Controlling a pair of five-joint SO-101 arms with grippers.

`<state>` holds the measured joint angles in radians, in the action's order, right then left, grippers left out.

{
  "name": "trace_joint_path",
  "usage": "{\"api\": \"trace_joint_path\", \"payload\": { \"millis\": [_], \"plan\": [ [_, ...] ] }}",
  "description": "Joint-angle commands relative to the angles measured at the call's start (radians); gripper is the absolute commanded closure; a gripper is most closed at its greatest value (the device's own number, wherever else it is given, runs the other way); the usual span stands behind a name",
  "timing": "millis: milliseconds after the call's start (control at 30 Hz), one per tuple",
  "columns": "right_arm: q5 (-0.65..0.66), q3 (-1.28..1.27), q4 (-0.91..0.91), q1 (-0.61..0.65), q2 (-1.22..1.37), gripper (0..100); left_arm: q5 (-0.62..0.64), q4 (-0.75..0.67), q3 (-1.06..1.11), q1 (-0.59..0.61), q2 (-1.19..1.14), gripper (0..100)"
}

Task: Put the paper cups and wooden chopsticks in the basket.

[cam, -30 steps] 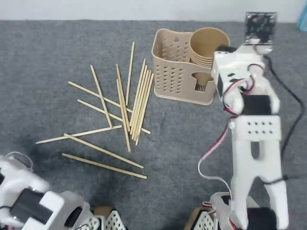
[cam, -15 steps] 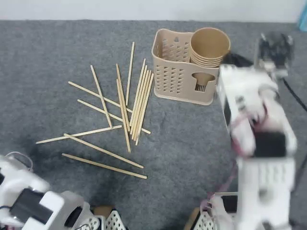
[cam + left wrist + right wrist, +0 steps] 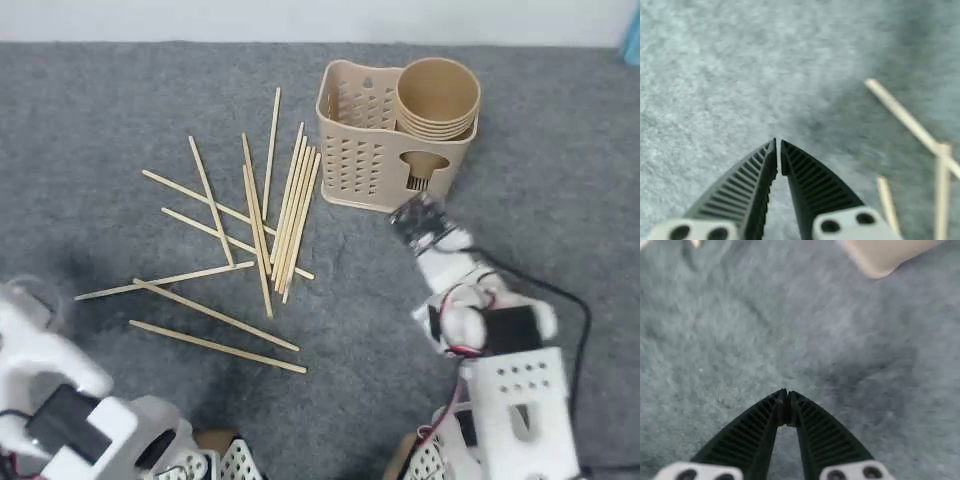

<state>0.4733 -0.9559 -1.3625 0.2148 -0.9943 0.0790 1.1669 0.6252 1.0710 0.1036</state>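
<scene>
Jaws meet empty; slim, pale wooden chopsticks (image 3: 290,208) lie scattered.

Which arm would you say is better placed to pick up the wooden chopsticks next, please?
Left, probably. The left gripper hangs over the carpet with wooden chopsticks close by; the right gripper is near the basket, farther from them.

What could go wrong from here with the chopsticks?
The chopsticks lie flat and crossed on the carpet, so a grab may snag several or slip off. The right gripper hangs low near the basket, so a swing might bump it and tip the cups stacked above its rim.
</scene>
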Motion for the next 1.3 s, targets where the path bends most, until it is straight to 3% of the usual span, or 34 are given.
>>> {"api": "trace_joint_path", "payload": {
  "millis": [0, 167, 267, 733, 833, 1000, 1133, 1267],
  "plan": [
    [0.014, -0.175, 0.163, 0.004, -0.021, 99.1, 0.068, 0.13, -0.154, -0.104, -0.011, 98],
    [0.014, -0.437, 0.412, 0.007, -0.021, 99.1, 0.209, 0.18, -0.176, -0.189, -0.012, 84],
    [0.014, -0.456, 0.412, 0.008, -0.033, 99.1, 0.292, 0.149, -0.136, -0.198, -0.012, 77],
    [0.021, -0.494, 0.375, 0.007, -0.148, 99.1, 0.572, -0.209, 0.07, -0.201, -0.012, 78],
    [0.023, -0.494, 0.366, 0.002, -0.16, 99.1, 0.586, -0.281, 0.111, -0.203, -0.011, 78],
    [0.023, -0.494, 0.366, 0.002, -0.162, 99.1, 0.586, -0.285, 0.116, -0.206, -0.011, 78],
    [0.023, -0.494, 0.364, 0.001, -0.162, 99.1, 0.585, -0.29, 0.14, -0.275, -0.015, 78],
    [0.023, -0.494, 0.364, 0.001, -0.162, 99.1, 0.588, -0.416, 0.206, -0.327, -0.06, 78]
  ]
}}
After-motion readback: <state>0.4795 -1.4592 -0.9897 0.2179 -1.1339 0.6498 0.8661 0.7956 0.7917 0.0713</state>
